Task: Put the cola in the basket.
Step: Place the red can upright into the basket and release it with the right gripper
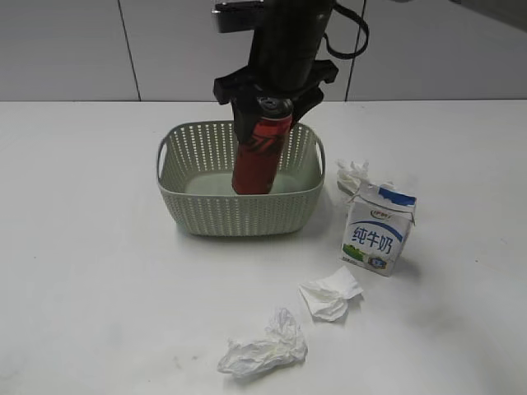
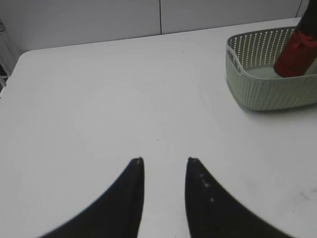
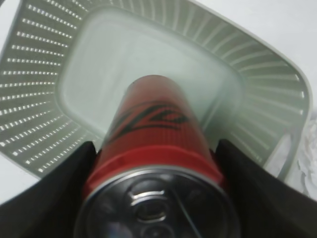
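Observation:
The cola point(image 1: 258, 156) is a tall red can with dark lettering, standing slightly tilted inside the pale green basket point(image 1: 239, 214) at the table's middle. My right gripper point(image 1: 265, 105) is shut on the can's top from above; in the right wrist view the cola point(image 3: 151, 129) sits between the gripper's point(image 3: 156, 163) black fingers over the basket floor point(image 3: 99, 64). Whether the can's base touches the floor I cannot tell. My left gripper point(image 2: 165, 161) is open and empty over bare table, with the basket point(image 2: 267, 91) and cola point(image 2: 294, 52) far to its right.
A white-and-blue milk carton point(image 1: 379, 228) stands right of the basket. Crumpled tissues lie behind the carton point(image 1: 354, 174), in front of it point(image 1: 329, 294) and near the front edge point(image 1: 263, 347). A grey wall runs along the table's back.

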Robot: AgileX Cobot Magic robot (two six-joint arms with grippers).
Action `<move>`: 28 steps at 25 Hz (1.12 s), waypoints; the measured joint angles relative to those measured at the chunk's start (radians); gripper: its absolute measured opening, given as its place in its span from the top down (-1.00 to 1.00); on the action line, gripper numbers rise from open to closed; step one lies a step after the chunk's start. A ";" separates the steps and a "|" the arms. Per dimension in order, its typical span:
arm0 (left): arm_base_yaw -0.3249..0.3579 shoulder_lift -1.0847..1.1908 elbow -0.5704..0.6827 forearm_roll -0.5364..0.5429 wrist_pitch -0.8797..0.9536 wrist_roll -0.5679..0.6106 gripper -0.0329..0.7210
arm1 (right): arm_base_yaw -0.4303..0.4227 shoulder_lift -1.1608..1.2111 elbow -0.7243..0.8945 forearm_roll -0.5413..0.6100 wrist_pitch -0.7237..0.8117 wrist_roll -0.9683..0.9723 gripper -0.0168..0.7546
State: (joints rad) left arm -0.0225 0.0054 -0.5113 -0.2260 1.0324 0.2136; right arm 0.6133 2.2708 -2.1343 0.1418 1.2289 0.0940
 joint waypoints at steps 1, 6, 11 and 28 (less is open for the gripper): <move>0.000 0.000 0.000 0.000 0.000 0.000 0.30 | 0.000 0.000 0.000 -0.002 0.000 0.000 -0.39; 0.000 0.000 0.000 0.000 0.000 0.000 0.30 | 0.000 0.001 -0.002 -0.015 -0.001 -0.015 -0.39; 0.000 0.000 0.000 0.000 0.000 0.000 0.30 | 0.000 0.018 -0.003 -0.015 -0.001 -0.025 -0.39; 0.000 0.000 0.000 0.000 0.000 0.000 0.30 | 0.000 0.034 -0.024 -0.007 -0.006 -0.029 -0.56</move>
State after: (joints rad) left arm -0.0225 0.0054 -0.5113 -0.2260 1.0324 0.2136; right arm 0.6133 2.3044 -2.1580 0.1350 1.2225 0.0655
